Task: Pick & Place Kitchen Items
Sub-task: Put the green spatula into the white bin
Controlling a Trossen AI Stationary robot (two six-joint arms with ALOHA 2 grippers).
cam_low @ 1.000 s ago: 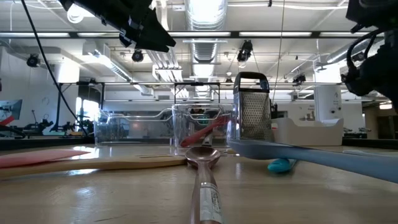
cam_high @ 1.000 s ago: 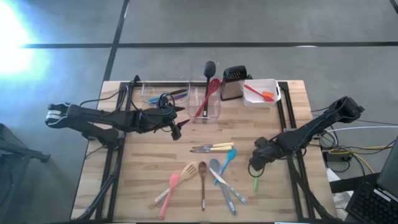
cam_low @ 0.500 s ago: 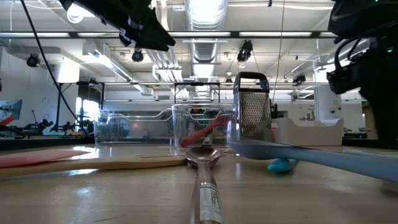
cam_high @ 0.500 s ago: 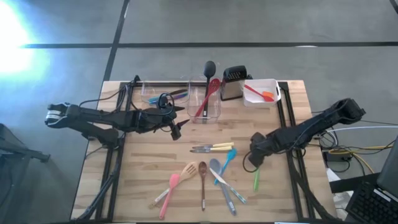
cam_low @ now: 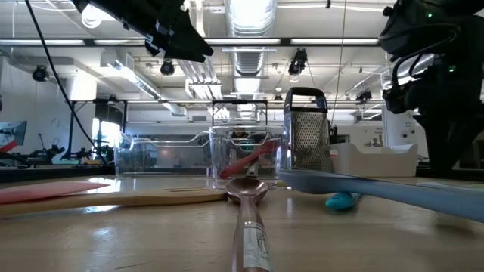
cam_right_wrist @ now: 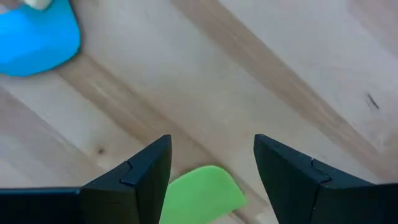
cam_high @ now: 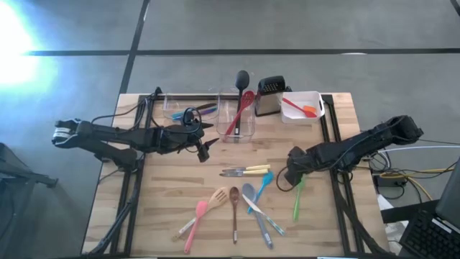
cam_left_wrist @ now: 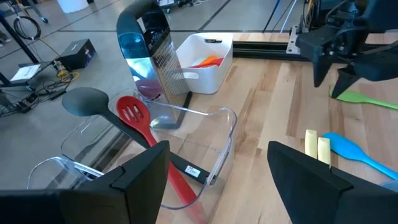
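Note:
My right gripper (cam_high: 291,178) (cam_right_wrist: 211,143) is open, low over the table. Its fingers stand on either side of the green utensil's rounded head (cam_right_wrist: 202,200) without touching it; the utensil (cam_high: 296,200) lies flat, its handle toward the near edge. A blue spoon (cam_high: 263,184) (cam_right_wrist: 37,38) lies to its left. My left gripper (cam_high: 204,151) (cam_left_wrist: 217,180) is open in the air near the clear tub (cam_high: 238,124), in which a black ladle (cam_left_wrist: 87,101) and a red slotted spatula (cam_left_wrist: 138,121) lean. Yellow-handled knives (cam_high: 248,171) and wooden, pink and grey utensils (cam_high: 233,207) lie flat near the front.
The steel box grater (cam_high: 270,94) and the white tub (cam_high: 302,107), holding a red-orange tool, stand at the far edge. A second clear tub (cam_high: 182,108) holds blue and purple tools. Black rails (cam_high: 327,129) run along both table sides. Bare wood lies between the two grippers.
My right gripper has moved toward the table's far edge and a little left, along the green utensil toward its head. More of the utensil's handle now shows behind it. The left arm has kept still.

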